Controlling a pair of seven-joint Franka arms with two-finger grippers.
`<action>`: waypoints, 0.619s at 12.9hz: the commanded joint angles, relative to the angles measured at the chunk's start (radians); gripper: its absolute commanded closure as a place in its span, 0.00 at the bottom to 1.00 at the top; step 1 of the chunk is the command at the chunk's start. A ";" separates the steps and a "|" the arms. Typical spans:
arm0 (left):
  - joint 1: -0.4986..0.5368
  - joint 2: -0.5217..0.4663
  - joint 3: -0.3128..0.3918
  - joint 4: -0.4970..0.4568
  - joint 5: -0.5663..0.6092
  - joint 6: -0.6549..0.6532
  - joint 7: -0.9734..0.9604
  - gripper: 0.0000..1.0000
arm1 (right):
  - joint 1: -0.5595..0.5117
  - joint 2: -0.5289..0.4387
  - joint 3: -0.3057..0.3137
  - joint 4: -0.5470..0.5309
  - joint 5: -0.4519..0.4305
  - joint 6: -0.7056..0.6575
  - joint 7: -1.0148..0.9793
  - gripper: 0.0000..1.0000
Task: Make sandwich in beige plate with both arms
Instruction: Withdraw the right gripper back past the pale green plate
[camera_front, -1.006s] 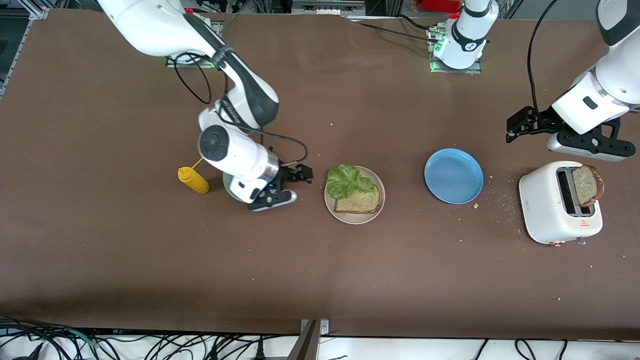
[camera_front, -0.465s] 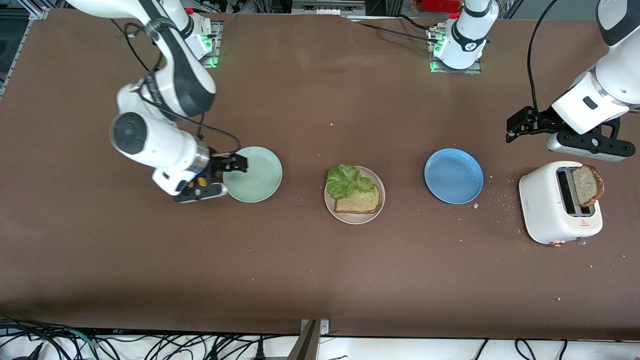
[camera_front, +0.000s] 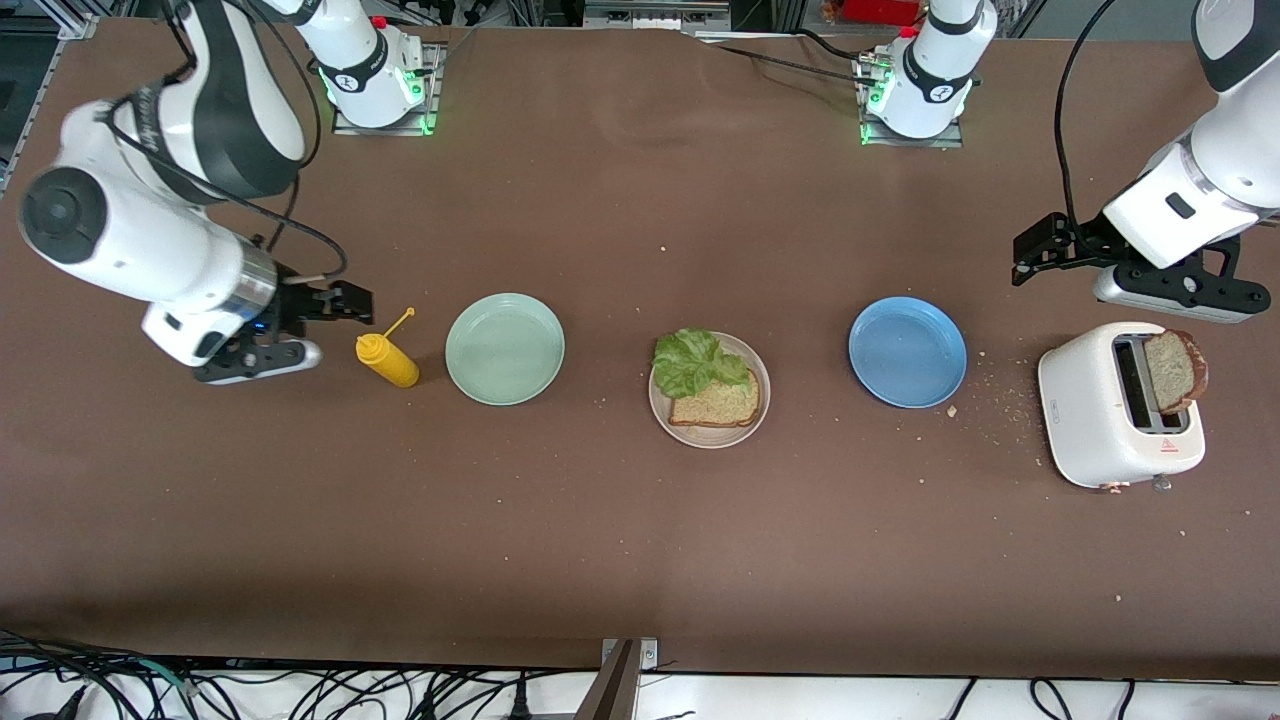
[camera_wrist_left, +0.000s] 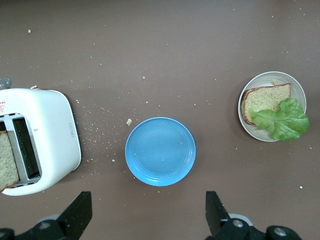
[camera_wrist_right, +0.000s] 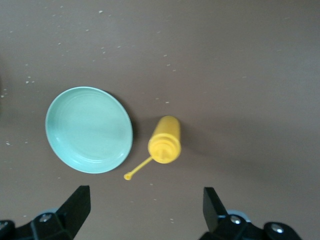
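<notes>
The beige plate (camera_front: 710, 438) sits mid-table with one brown bread slice (camera_front: 715, 405) on it and a green lettuce leaf (camera_front: 695, 362) lying partly over that slice. A second slice (camera_front: 1172, 370) stands in the white toaster (camera_front: 1095, 410). My left gripper (camera_front: 1032, 252) hangs open and empty above the table between the toaster and the blue plate (camera_wrist_left: 160, 151). The left wrist view also shows the beige plate (camera_wrist_left: 299, 90) past its fingertips. My right gripper (camera_front: 335, 302) is open and empty, over the table beside the yellow bottle (camera_wrist_right: 165, 140).
A mint-green plate (camera_front: 505, 348) lies between the yellow squeeze bottle (camera_front: 388, 360) and the beige plate. The blue plate (camera_front: 907, 351) lies between the beige plate and the toaster. Crumbs are scattered around the toaster.
The right arm has swung away from the beige plate, passing over the mint-green plate, and now hangs beyond the yellow bottle toward its own end of the table. The left arm has not moved.
</notes>
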 joint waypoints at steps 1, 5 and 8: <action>-0.007 0.011 -0.001 0.027 0.029 -0.019 0.001 0.00 | -0.032 -0.103 0.004 -0.043 -0.041 -0.043 -0.014 0.00; -0.007 0.011 -0.001 0.027 0.029 -0.020 0.001 0.00 | -0.063 -0.181 0.004 -0.026 -0.103 -0.120 -0.016 0.00; -0.007 0.011 -0.001 0.027 0.029 -0.020 0.001 0.00 | -0.077 -0.215 0.004 0.009 -0.103 -0.196 -0.014 0.00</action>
